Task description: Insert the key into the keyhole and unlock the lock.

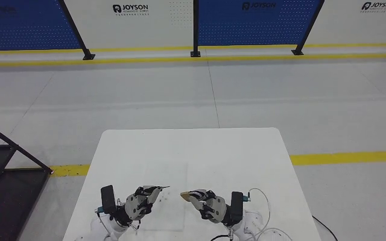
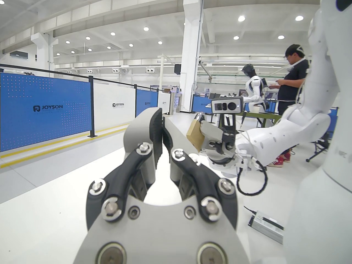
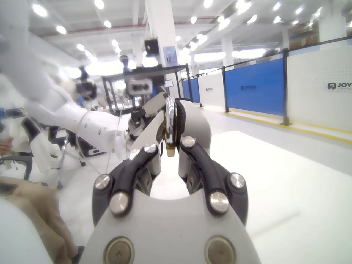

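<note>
Brass padlock (image 1: 186, 194) is clamped between the closed fingers of the right gripper (image 1: 194, 196), lifted off the white tabletop (image 1: 193, 150) near its front edge. Facing it from just beside, the left gripper (image 1: 155, 191) is pinched shut on a thin key (image 1: 163, 188), whose tip points toward the padlock. A small gap lies between key tip and padlock; they are not touching. In the right wrist view the shiny shackle stands up between the pads.

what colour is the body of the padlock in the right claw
Brass gold; the padlock shows best in the left wrist view.
</note>
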`<state>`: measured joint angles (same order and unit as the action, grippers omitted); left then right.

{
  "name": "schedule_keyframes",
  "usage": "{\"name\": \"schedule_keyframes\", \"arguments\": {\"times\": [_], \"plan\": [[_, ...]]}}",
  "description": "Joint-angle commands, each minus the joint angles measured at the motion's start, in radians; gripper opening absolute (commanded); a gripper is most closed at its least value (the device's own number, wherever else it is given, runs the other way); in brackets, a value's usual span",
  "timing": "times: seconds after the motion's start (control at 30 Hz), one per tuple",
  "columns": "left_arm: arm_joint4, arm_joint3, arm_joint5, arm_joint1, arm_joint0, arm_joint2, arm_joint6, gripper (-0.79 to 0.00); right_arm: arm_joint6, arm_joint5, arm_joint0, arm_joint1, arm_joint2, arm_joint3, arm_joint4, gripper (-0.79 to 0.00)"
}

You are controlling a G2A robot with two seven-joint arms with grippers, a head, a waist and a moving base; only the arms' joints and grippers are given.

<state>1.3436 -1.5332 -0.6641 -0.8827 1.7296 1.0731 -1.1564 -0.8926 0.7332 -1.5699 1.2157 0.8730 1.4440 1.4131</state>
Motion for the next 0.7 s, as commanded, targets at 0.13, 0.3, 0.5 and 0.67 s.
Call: {"name": "schedule_keyframes", "arguments": {"times": [0.13, 0.3, 0.5, 0.67], "plan": [[0.001, 0.0, 0.0, 0.0, 0.001, 0.001, -0.001, -0.785, -0.003, 0.0, 0.0, 0.0, 0.0, 0.001, 0.0, -0.785], [-0.014, -0.009, 0.018, -0.003, -0.001, -0.001, 0.016, -0.785, 0.031, -0.017, 0.0, 0.006, -0.007, 0.01, -0.061, -0.785], [-0.071, -0.012, 0.042, -0.03, -0.036, -0.056, -0.015, -0.785, 0.0, 0.063, 0.032, 0.023, -0.037, -0.026, -0.23, -0.785], [-0.162, -0.014, 0.026, -0.053, -0.083, -0.134, -0.025, -0.785, -0.021, 0.174, 0.066, 0.044, -0.074, -0.07, -0.397, -0.785]]}}
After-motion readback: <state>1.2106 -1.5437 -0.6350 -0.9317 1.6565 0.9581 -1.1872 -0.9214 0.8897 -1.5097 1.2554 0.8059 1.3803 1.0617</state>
